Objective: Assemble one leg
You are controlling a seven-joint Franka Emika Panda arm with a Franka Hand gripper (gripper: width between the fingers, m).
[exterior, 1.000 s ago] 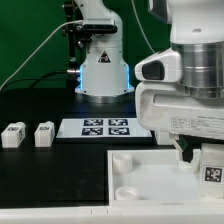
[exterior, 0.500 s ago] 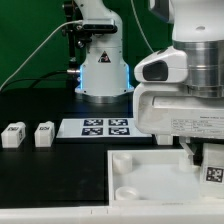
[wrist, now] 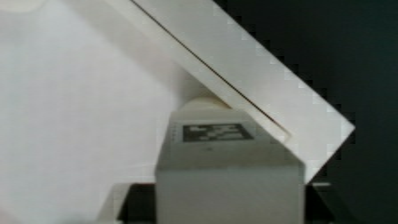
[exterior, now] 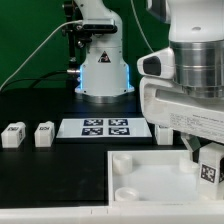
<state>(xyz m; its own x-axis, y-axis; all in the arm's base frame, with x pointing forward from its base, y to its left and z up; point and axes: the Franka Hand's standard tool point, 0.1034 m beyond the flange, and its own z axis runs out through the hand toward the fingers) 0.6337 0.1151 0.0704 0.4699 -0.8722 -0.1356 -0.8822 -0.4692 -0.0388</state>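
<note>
Desk (exterior: 40,100) black, carries all parts. Large white panel (exterior: 150,180) lies flat, sockets up, ready for legs. Hand (exterior: 203,158) pinches tagged leg (exterior: 210,170) over panel's edge on exterior view's right, likely screwing it into corner socket. Three spare legs (exterior: 27,134) wait.

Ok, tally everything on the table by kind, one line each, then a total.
Legs: 4, two loose ones at the exterior view's left, one behind the panel on the right, and one between the fingers.
Large white panel with sockets: 1
Marker board: 1
Total: 6
</note>
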